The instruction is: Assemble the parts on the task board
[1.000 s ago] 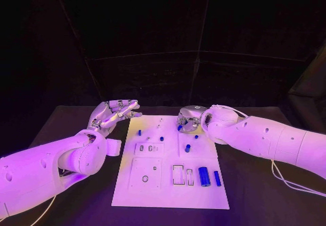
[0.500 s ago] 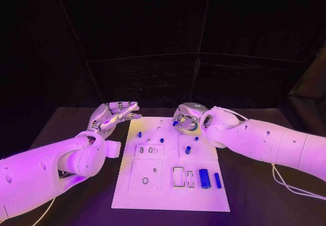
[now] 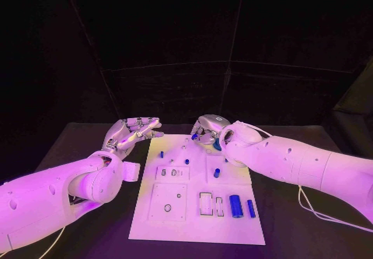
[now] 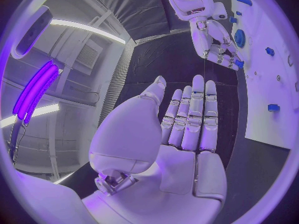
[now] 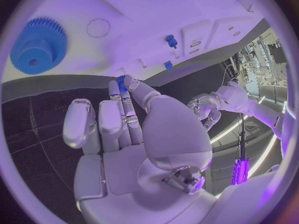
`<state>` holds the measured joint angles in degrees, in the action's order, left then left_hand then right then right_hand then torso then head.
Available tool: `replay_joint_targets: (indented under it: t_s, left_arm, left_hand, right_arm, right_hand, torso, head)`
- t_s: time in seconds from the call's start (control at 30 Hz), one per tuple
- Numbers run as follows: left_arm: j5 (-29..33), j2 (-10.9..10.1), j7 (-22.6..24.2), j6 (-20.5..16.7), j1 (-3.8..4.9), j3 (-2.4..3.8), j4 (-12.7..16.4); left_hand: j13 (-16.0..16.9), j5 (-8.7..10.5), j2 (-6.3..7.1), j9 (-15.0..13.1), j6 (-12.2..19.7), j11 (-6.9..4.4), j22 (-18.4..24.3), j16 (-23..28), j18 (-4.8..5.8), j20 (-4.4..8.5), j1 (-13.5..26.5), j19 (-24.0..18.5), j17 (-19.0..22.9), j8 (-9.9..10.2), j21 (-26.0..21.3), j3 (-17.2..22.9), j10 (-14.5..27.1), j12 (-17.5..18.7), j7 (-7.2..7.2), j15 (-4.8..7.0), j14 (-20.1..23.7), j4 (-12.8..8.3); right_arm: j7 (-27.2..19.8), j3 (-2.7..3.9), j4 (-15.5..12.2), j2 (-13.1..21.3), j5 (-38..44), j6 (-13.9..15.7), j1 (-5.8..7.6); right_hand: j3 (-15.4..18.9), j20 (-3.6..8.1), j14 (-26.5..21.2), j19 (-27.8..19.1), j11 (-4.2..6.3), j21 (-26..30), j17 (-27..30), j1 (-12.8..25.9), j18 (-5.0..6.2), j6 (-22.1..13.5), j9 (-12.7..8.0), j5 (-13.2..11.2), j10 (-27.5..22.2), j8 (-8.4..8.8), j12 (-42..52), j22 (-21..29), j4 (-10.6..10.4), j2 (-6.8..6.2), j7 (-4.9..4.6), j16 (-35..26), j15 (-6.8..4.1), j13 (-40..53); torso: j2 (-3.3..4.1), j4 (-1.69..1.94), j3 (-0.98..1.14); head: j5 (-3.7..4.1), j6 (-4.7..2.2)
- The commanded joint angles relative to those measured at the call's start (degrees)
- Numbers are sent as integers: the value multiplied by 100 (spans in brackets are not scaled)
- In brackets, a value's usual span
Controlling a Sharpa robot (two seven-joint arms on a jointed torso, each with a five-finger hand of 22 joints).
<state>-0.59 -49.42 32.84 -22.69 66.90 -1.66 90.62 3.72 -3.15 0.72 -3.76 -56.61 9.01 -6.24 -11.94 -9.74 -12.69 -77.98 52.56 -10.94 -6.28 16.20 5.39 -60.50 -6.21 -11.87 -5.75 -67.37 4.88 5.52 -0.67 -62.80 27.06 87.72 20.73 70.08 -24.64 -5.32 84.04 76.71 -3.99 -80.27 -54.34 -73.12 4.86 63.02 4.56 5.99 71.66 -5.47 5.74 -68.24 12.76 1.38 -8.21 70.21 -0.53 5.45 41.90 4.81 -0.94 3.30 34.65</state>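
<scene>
We see violet light washing the task board [image 3: 198, 189] and both arms, black backdrop dim behind. Glare whitens the board's far end. Wrist views bend edges hard; ceiling strip lamps glow there.

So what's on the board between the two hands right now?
In the head view, only bare white task board with small pegs lies between the left hand and the right hand; the blue parts sit nearer the robot.
</scene>
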Motion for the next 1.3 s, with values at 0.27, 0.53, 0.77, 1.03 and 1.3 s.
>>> replay_joint_targets:
  t_s: [0.27,0.53,0.77,1.03,1.3]
  left_arm:
    - [-31,1,2,78,17,6,42]
    - [-31,-4,-6,80,23,6,52]
    - [-31,5,-14,91,27,6,55]
    - [-31,12,-20,95,32,6,58]
    - [-31,16,-37,95,36,6,47]
  left_hand:
    - [-7,-5,-13,7,23,15,5,34,-80,-6,7,16,-5,31,-23,3,39,30,-35,-32,-11,-24]
    - [-7,-5,-13,7,23,15,5,34,-80,-6,7,16,-5,31,-23,3,39,30,-35,-32,-11,-24]
    - [-7,-5,-13,7,23,15,5,34,-80,-6,7,16,-5,31,-23,3,39,30,-35,-32,-11,-24]
    - [-7,-5,-13,7,23,15,5,34,-80,-6,7,16,-5,31,-23,3,39,30,-35,-32,-11,-24]
    - [-7,-4,-13,6,22,17,10,45,-80,-8,8,15,-12,38,-28,3,42,40,-37,-34,-10,-35]
  right_arm:
    - [151,6,265,-263,-7,-115,18]
    - [191,6,383,-385,18,-68,19]
    - [257,7,535,-498,63,-60,20]
    - [276,6,662,-624,80,-167,22]
    - [288,5,692,-692,99,-272,23]
  right_hand:
    - [-31,-36,85,24,-27,-36,-5,46,-36,-20,-17,-52,-68,37,-49,-14,-37,-59,-43,51,5,0]
    - [-41,-40,82,19,-33,-37,-1,49,-36,-29,-20,-63,-82,49,-62,-13,-48,-70,-47,54,9,-1]
    - [-48,-43,82,17,-37,-39,-6,51,-36,-36,-22,-66,-91,56,-70,-15,-55,-77,-51,60,13,-2]
    - [-55,-50,79,12,-45,-41,-2,61,-35,-47,-25,-84,-105,69,-85,-15,-71,-99,-58,64,20,-3]
    - [-58,-53,78,8,-48,-41,-2,69,-35,-49,-26,-97,-112,74,-92,-14,-82,-109,-61,68,24,-3]
  torso:
    - [33,26,-9]
    - [35,25,-8]
    - [33,28,-10]
    - [39,24,-12]
    - [41,22,-11]
  head:
    - [-13,10]
    - [-18,14]
    - [-15,24]
    - [-21,36]
    - [-28,53]
